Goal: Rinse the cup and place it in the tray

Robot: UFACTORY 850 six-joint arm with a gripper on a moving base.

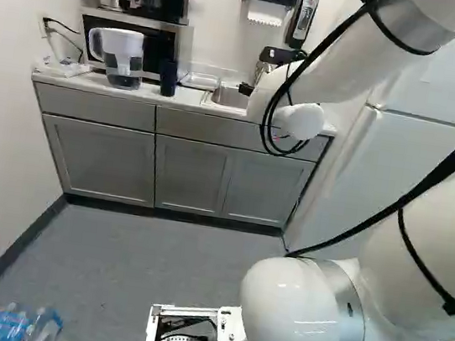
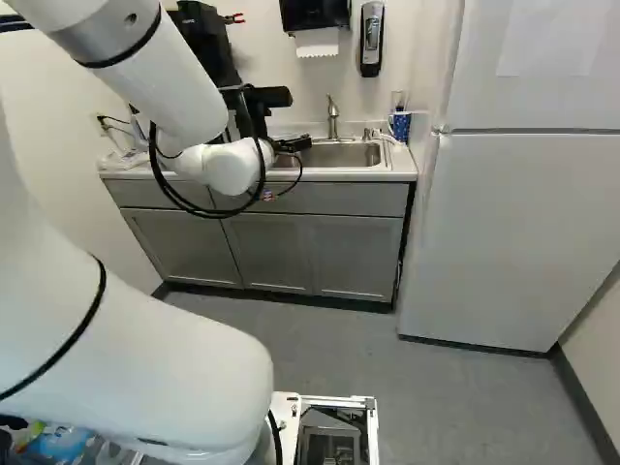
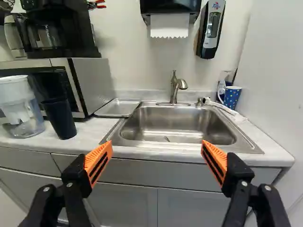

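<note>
The gripper (image 2: 293, 144) shows in the right base view in front of the counter. In the wrist view the gripper (image 3: 157, 153) stands open and empty, its orange pads wide apart before the sink (image 3: 175, 125). A dark cup (image 3: 60, 118) stands upright on the counter, beside the pitcher; the left base view shows this cup (image 1: 167, 78) too. Between microwave and sink lies a shallow metal tray (image 3: 118, 108), with nothing visible in it. A blue dotted cup (image 3: 232, 97) stands behind the sink's far corner, by the wall.
A faucet (image 3: 175, 87) rises behind the basin. The clear pitcher (image 3: 21, 106) stands beside the microwave (image 3: 92, 85), which carries a coffee maker (image 3: 61, 28). Paper towel and soap dispensers (image 3: 211, 28) hang on the wall. A fridge (image 2: 523, 223) stands right of the counter (image 2: 383, 174). Bottles (image 1: 11, 325) lie on the floor.
</note>
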